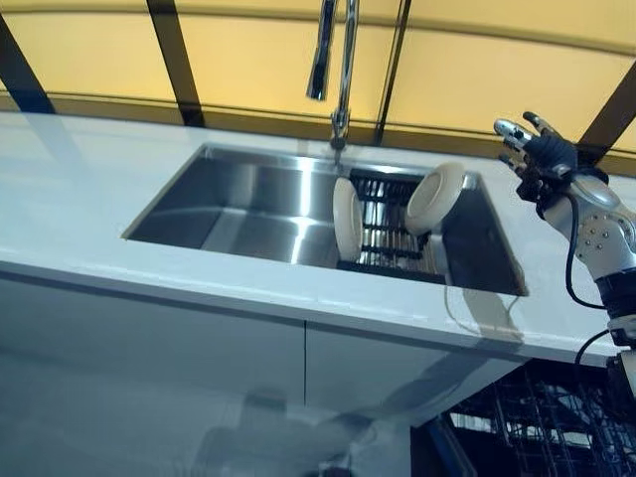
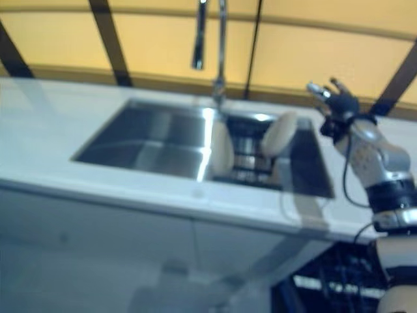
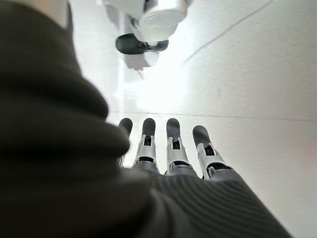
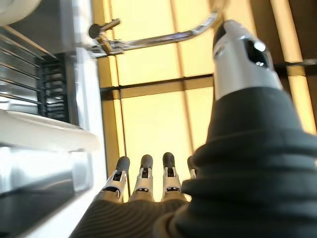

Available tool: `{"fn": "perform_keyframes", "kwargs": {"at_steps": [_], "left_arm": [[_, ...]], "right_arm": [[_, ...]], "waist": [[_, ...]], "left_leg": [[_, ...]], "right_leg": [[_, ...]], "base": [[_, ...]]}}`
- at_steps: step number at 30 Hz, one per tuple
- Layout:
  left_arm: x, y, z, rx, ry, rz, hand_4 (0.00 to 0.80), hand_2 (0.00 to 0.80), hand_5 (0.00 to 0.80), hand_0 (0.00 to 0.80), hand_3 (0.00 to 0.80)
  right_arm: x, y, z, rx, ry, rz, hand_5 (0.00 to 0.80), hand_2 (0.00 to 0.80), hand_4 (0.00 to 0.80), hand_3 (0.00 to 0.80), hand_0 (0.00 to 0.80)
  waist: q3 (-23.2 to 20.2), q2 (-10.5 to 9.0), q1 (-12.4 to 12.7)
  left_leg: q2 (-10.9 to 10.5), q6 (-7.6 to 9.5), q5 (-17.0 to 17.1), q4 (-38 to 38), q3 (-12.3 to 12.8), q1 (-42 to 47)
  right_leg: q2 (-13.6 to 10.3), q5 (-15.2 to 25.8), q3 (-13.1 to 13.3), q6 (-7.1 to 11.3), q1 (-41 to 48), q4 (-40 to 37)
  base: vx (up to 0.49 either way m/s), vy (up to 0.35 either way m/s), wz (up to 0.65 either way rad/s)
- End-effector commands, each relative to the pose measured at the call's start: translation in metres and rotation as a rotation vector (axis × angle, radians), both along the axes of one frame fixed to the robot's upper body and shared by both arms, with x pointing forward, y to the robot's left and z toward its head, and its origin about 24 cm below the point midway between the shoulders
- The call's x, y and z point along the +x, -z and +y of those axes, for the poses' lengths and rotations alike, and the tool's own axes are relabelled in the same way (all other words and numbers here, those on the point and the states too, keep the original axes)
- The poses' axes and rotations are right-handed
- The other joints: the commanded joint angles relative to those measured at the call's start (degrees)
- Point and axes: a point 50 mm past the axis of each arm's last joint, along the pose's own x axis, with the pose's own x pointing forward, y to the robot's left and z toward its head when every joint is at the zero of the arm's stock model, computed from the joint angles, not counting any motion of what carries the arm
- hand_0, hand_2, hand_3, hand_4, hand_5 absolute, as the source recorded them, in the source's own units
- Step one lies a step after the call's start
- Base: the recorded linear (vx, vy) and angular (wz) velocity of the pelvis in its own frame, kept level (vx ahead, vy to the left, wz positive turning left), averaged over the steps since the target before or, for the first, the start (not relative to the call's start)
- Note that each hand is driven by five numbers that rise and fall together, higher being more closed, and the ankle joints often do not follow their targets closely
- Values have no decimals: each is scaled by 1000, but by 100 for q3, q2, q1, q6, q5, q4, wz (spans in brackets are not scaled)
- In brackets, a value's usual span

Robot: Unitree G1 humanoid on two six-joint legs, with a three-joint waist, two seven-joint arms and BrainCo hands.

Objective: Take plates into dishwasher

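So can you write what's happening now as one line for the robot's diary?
right hand: open, raised beside sink, empty | left hand: open, idle | plates: two upright in rack | dishwasher rack: no plates seen

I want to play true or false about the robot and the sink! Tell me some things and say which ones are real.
1. Two plates, one and another, stand on edge in the dark rack in the sink. True.
2. The right robot hand holds a plate. False: it is open, empty, raised above the counter beside the sink.
3. The tap stands behind the sink. True.
4. The plates are bright red. False: they are pale cream.
5. The left robot hand is curled in a fist. False: its fingers are straight.
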Motion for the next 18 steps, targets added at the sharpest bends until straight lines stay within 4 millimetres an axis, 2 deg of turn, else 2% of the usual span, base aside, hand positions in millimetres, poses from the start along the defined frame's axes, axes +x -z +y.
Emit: {"fn": "perform_keyframes", "kwargs": {"at_steps": [1, 10, 18], "left_arm": [[18, -5, 10, 57, 21, -34, 0, 0, 0, 0, 0], [27, -8, 10, 46, 17, -82, 0, 0, 0, 0, 0], [27, -8, 11, 47, 15, -95, 0, 0, 0, 0, 0]], "right_arm": [[-3, -52, 7, -83, 41, -137, 0, 0, 0, 0, 0], [-6, -63, -3, -172, 142, -148, 0, 0, 0, 0, 0], [-14, -72, -31, -358, 315, -75, 0, 0, 0, 0, 0]], "waist": [[306, -118, 139], [513, -82, 152], [537, -90, 124]], "left_leg": [[-189, 210, -482, -22, 11, -44], [-187, 201, -426, -22, 13, -243], [-180, 181, -430, -22, 51, -223]], "right_leg": [[-138, -434, -149, 281, 182, -4], [-150, -383, -172, 290, -18, -4], [-142, -391, -171, 290, -5, -4]], "base": [[0, 0, 0], [-17, -2, 0], [-13, -3, 0]]}}
